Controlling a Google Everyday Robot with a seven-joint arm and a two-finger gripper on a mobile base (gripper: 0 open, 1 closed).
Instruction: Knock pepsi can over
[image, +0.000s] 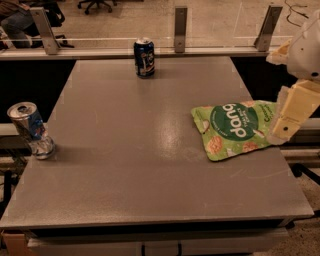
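The pepsi can (144, 58), dark navy with a silver top, stands upright at the far edge of the grey table (140, 150), left of centre. My gripper (290, 117) hangs at the right edge of the view, over the right end of a green snack bag (232, 128). It is far from the can, well to its right and nearer the front. Two cream-coloured fingers show.
A crushed silver-and-light-blue can (31, 130) stands at the table's left edge. The green snack bag lies flat on the right side. A metal rail with upright posts (180, 27) runs behind the table's far edge.
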